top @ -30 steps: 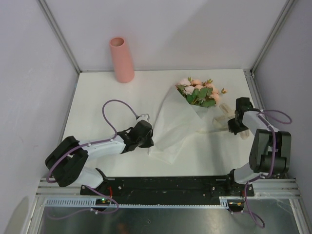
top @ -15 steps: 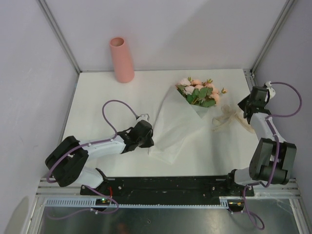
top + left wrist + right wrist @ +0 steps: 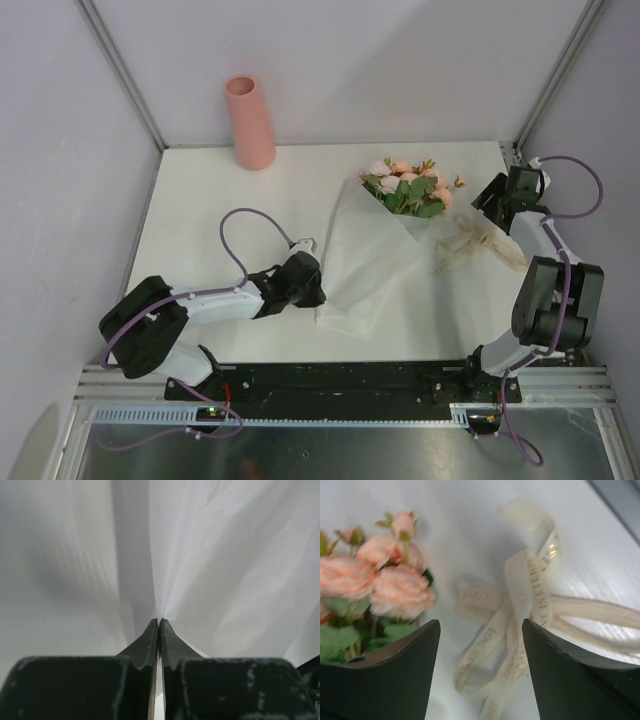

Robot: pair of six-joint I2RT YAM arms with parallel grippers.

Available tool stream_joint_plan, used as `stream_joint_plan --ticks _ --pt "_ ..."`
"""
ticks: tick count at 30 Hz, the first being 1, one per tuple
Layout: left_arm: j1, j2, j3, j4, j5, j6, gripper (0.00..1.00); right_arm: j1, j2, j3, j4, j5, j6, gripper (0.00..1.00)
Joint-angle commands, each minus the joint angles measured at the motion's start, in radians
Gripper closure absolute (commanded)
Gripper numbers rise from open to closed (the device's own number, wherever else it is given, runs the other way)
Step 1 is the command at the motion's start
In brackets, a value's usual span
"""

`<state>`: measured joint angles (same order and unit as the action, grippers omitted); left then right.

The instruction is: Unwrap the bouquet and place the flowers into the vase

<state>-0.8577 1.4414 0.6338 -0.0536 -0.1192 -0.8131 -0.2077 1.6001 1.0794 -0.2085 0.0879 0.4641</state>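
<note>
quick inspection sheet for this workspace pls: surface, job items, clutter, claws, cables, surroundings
surface: white table, no spills or marks seen
job's things: flowers lie in a loosened paper wrap; vase stands upright at the far left, no flowers in it
clutter: ribbon untied, loose on the table to the right of the wrap
claws: left claw shut, pinching the wrap near its left edge; right claw open above the ribbon, holding nothing
cables: purple cable loops over the table from the left arm; another arcs off the right arm
surroundings: plain white walls; metal rail along the near edge
</note>
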Motion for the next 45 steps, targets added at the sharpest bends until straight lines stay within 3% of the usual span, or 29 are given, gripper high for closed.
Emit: stream_joint_plan --ticks 1,8,12,21,24,27,35,38,45 --pt "-0.032 0.004 0.023 0.048 -0.002 -0.022 0.90 0.072 -0.113 0.032 -0.083 -0.093 -0.001 0.26" --pt "-0.039 -0.037 0.011 0.045 -0.020 -0.011 0.70 0.214 -0.244 -0.136 -0.012 -0.340 0.071 0.16" --pt "-0.038 -0.120 0.027 -0.005 -0.066 0.026 0.57 0.297 -0.312 -0.268 0.072 -0.406 0.132 0.13" --pt "-0.037 -0.339 0.109 -0.149 -0.216 0.189 0.23 0.378 -0.448 -0.490 0.168 -0.323 0.233 0.11" --pt "-0.037 -0.410 0.131 -0.210 -0.283 0.272 0.05 0.382 -0.460 -0.532 0.247 -0.345 0.252 0.11" --pt "-0.038 -0.461 0.152 -0.264 -0.325 0.336 0.01 0.387 -0.434 -0.540 0.291 -0.354 0.262 0.12" --pt "-0.032 -0.518 0.161 -0.335 -0.385 0.370 0.00 0.387 -0.324 -0.541 0.407 -0.330 0.319 0.16" --pt "-0.031 -0.525 0.165 -0.360 -0.387 0.365 0.00 0.388 -0.291 -0.538 0.471 -0.358 0.337 0.28" --pt "0.007 -0.577 0.138 -0.380 -0.343 0.325 0.00 0.436 -0.278 -0.497 0.554 -0.400 0.346 0.91"
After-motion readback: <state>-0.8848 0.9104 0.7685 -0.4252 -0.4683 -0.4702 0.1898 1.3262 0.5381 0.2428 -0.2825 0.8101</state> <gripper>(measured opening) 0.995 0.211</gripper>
